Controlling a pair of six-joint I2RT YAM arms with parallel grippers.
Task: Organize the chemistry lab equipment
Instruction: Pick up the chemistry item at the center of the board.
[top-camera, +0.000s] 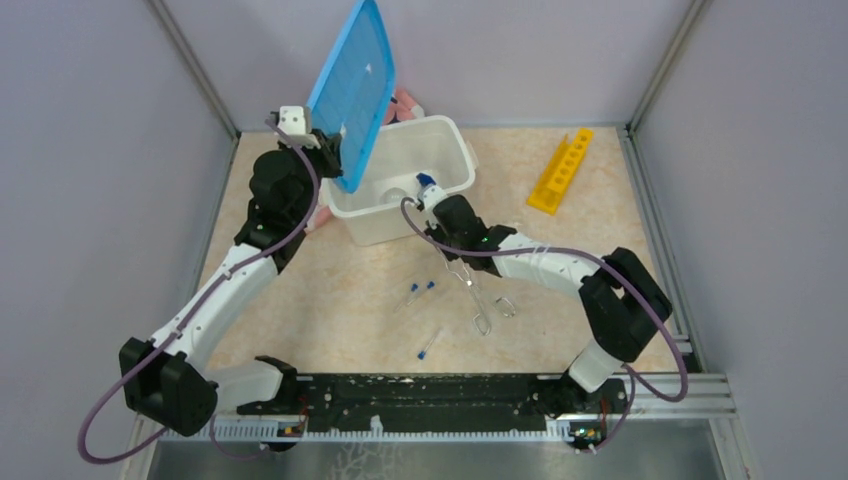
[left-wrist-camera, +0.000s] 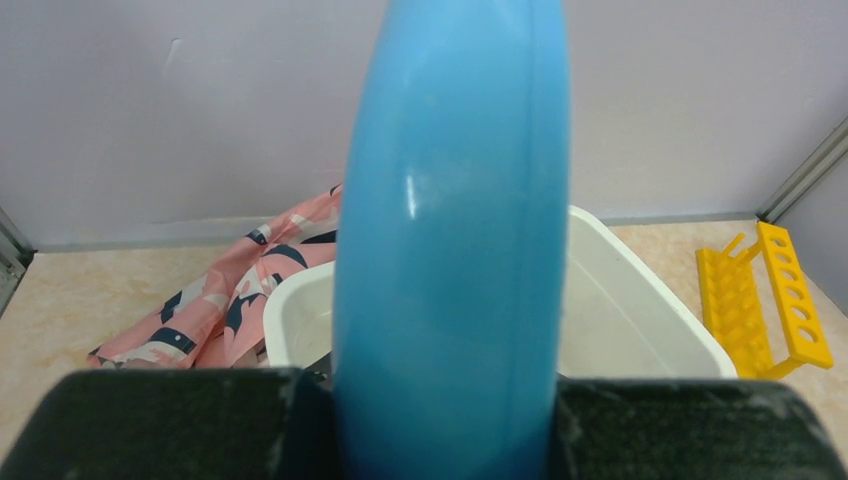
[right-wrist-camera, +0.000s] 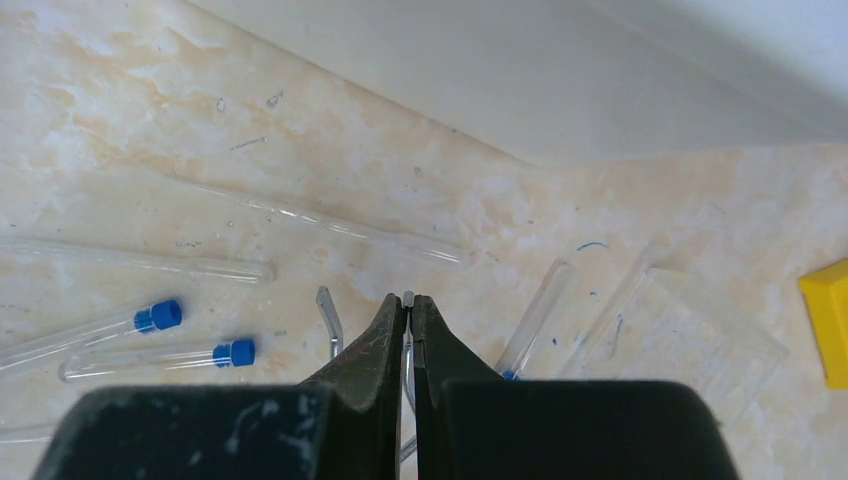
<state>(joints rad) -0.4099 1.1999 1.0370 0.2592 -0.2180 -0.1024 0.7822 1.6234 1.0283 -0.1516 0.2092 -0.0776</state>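
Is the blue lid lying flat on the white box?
No, the left gripper holds the blue lid up on edge, leaving the white bin open.

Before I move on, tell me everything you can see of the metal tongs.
The metal tongs are silver, thin and scissor-like: two crossed arms, with ring handles toward the arm bases and slim tips toward the white bin. The right hand is shut on one tip; the other tip, slightly bent, stands free beside it. They sit in front of the bin over the marbled table, with blue-capped tubes to their left. I cannot tell whether they are lifted.
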